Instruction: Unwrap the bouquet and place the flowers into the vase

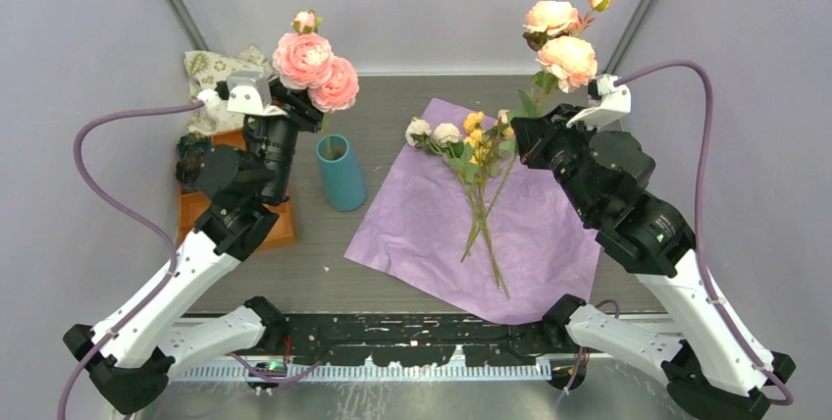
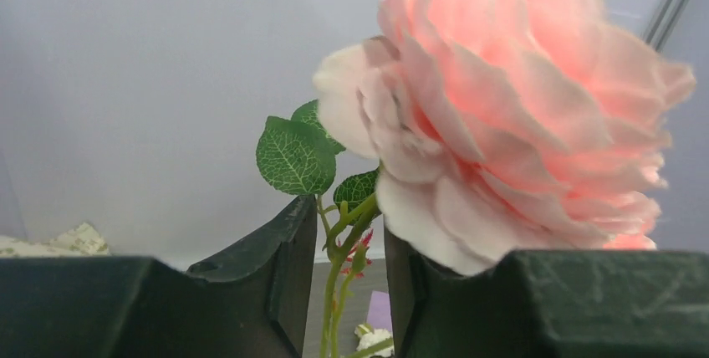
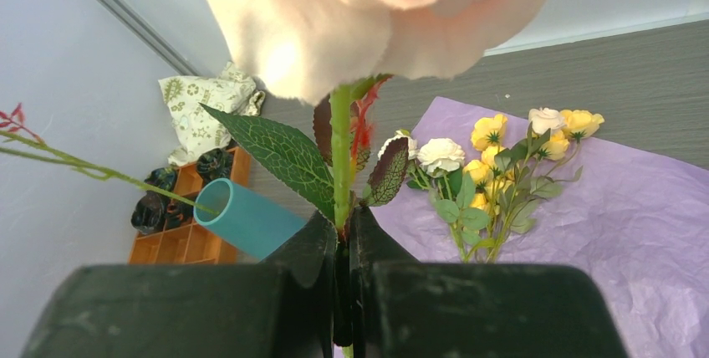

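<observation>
Above the teal vase (image 1: 340,173), a pink rose stem (image 2: 341,278) stands between the left jaws, which are parted and clear of it. The right jaws clamp a peach rose stem (image 3: 341,157) above the purple paper (image 1: 432,229) on the desk.

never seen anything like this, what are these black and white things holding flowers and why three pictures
They are two robot arms bolted to a table edge, each ending in a two-finger gripper. The wide picture looks down from above and behind them; the other two come from small cameras on each wrist.

The left gripper has a pink rose stem between parted fingers, above the plain teal-blue cylindrical vase. The right gripper is shut on a peach-pink rose stem.

On the grey table lies a lilac-purple paper sheet with small cream and yellow flowers on it. At the left are an orange compartment tray and a cream cloth bag with green print.
</observation>
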Controlling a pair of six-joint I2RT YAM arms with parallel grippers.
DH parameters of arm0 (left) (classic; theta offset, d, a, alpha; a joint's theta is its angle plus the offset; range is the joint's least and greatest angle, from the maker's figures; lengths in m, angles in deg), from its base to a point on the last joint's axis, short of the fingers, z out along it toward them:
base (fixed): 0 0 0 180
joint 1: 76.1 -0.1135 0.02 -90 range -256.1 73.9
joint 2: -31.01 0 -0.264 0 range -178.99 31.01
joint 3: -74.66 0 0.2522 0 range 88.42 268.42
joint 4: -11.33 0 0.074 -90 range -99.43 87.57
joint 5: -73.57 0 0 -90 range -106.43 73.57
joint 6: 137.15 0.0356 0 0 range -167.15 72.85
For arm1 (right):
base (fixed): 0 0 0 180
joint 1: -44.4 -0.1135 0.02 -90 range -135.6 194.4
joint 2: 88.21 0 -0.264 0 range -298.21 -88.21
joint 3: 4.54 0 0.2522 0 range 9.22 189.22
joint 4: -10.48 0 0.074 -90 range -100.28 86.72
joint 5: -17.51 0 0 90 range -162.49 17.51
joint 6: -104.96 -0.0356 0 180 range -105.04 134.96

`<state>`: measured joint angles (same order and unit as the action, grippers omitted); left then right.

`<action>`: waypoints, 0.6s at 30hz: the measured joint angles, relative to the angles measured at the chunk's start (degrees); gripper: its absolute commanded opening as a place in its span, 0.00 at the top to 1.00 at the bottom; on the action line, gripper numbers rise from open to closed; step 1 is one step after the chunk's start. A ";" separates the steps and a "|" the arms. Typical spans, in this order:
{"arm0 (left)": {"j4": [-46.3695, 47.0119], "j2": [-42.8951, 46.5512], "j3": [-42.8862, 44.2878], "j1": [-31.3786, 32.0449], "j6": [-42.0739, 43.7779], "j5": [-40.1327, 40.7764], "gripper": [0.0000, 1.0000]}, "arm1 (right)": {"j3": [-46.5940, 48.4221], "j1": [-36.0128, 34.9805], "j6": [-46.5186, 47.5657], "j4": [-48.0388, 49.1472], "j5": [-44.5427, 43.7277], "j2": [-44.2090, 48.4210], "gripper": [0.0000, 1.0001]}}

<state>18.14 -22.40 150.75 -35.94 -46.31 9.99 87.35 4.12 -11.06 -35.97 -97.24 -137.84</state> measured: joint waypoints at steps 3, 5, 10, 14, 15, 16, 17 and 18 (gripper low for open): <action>-2.03 -0.35 -0.15 -1.40 -2.43 0.22 0.56 | -0.04 0.00 0.02 0.02 0.00 0.02 0.99; -3.63 -0.44 -0.57 -2.73 -4.28 0.33 0.53 | -0.04 0.00 0.09 0.11 0.00 0.02 0.99; -9.29 -1.05 -0.70 -6.56 -9.57 0.35 0.47 | -0.04 0.00 0.20 0.15 0.02 -0.02 0.99; -12.09 -0.85 -2.14 -7.85 -12.81 0.39 0.45 | -0.04 0.00 0.31 0.63 0.04 -0.28 0.99; -12.63 -0.61 -3.06 -8.04 -13.68 0.44 0.45 | -0.04 0.00 0.37 0.98 0.07 -0.52 0.99; -13.29 -0.37 -3.93 -8.09 -14.36 0.55 0.44 | -0.02 0.00 0.39 1.27 0.24 -1.01 0.99; -14.14 -0.22 -4.63 -8.20 -14.88 0.59 0.44 | 0.02 0.00 0.44 1.42 0.37 -1.46 0.99; -15.21 -0.13 -5.42 -8.41 -15.58 0.59 0.44 | 0.37 0.00 0.50 1.40 0.74 -2.25 0.99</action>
<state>2.93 -22.53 145.33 -44.35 -61.89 10.58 87.72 4.12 -10.56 -34.57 -96.50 -140.09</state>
